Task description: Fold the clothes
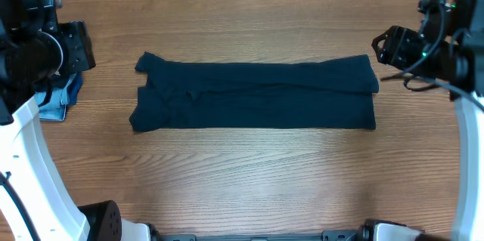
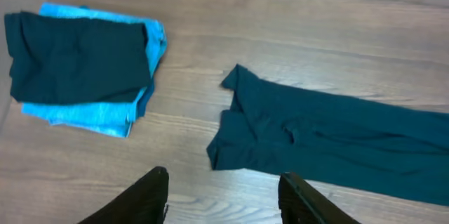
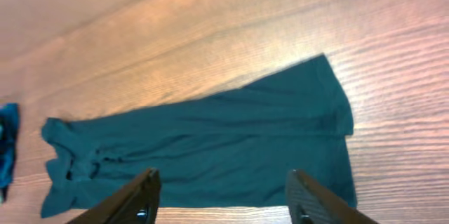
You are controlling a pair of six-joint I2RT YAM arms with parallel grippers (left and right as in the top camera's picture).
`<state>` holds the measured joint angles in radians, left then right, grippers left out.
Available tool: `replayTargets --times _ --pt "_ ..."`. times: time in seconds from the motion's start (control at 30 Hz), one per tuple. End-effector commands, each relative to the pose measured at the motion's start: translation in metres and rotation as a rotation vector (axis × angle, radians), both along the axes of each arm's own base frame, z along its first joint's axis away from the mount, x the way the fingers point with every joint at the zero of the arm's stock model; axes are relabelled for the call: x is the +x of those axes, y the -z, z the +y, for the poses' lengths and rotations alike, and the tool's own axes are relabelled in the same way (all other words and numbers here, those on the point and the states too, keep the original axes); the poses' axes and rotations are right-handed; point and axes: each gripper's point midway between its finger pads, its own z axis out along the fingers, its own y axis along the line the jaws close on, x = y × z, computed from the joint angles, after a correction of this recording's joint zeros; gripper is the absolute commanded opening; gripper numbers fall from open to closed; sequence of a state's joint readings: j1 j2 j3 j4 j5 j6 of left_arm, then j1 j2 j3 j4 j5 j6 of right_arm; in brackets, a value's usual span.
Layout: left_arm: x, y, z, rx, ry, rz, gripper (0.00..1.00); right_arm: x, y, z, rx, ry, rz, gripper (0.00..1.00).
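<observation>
Well, at the bottom of the left wrist view, the left gripper [image 2: 223, 190] is hanging over the wooden table [image 2: 302, 31]. Its two dark fingers [image 2: 156, 194] are standing apart, and nothing is sitting between them. Just past the fingers, the dark navy shirt [image 2: 330, 140] is lying flat on the wood. It is folded into a long strip that is running off the right edge of the frame. Farther up, in the upper left of that frame, a small pile of folded clothes [image 2: 84, 76] is sitting well apart from the shirt. A dark navy piece [image 2: 77, 48] is lying on top, and a light blue piece [image 2: 98, 115] is peeking out from under it.

At the bottom of the right wrist view, the right gripper [image 3: 223, 185] is hanging with its fingers apart too, and it is holding nothing. Beyond it, the shirt is stretching from the middle right of the frame down to the lower left, where the cloth is bunching up a little.

From overhead, the shirt is lying across the middle of the frame. The two arms are standing at the left and right edges, not touching it. The pile is showing at the left edge, partly hidden under the left arm.
</observation>
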<state>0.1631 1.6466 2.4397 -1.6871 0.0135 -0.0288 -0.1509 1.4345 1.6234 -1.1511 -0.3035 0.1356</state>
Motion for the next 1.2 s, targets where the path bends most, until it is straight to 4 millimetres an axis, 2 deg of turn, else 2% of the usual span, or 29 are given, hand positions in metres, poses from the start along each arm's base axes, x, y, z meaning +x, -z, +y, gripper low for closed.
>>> replayTargets --times 0.0,0.17,0.37,0.5,0.57,0.7,0.87,0.93,1.0,1.17 --pt "0.011 0.024 0.01 -0.014 -0.052 0.073 0.61 -0.012 -0.03 0.002 -0.016 -0.008 -0.09 0.7" --pt "0.034 0.059 0.018 -0.084 -0.057 0.151 0.63 -0.018 -0.032 0.003 -0.016 -0.008 -0.086 0.77" --pt "0.05 0.106 0.021 -0.177 -0.019 0.274 0.58 -0.025 -0.026 0.004 -0.012 -0.012 -0.051 0.75" --pt "0.062 0.127 0.021 -0.245 0.021 0.301 0.59 -0.027 -0.025 0.004 -0.024 -0.028 -0.046 0.74" --pt "0.064 0.139 0.026 -0.274 0.009 0.321 0.6 -0.028 -0.024 0.005 -0.023 -0.028 -0.04 0.74" --pt "0.052 0.159 0.036 -0.335 0.002 0.379 0.53 -0.032 -0.023 0.005 -0.025 -0.031 -0.032 0.75" --pt "0.035 0.163 0.048 -0.38 -0.034 0.42 0.54 -0.034 -0.023 0.005 -0.035 -0.044 -0.031 0.76" --pt "0.028 0.161 0.049 -0.388 -0.031 0.428 0.54 -0.035 -0.022 0.005 -0.034 -0.038 -0.023 0.8" --pt "0.026 0.155 0.048 -0.393 -0.019 0.413 0.54 -0.034 -0.019 0.001 -0.039 -0.008 -0.008 0.8" --pt "0.023 0.123 0.038 -0.362 0.056 0.289 0.55 -0.026 0.014 -0.024 -0.018 0.108 0.128 0.8"
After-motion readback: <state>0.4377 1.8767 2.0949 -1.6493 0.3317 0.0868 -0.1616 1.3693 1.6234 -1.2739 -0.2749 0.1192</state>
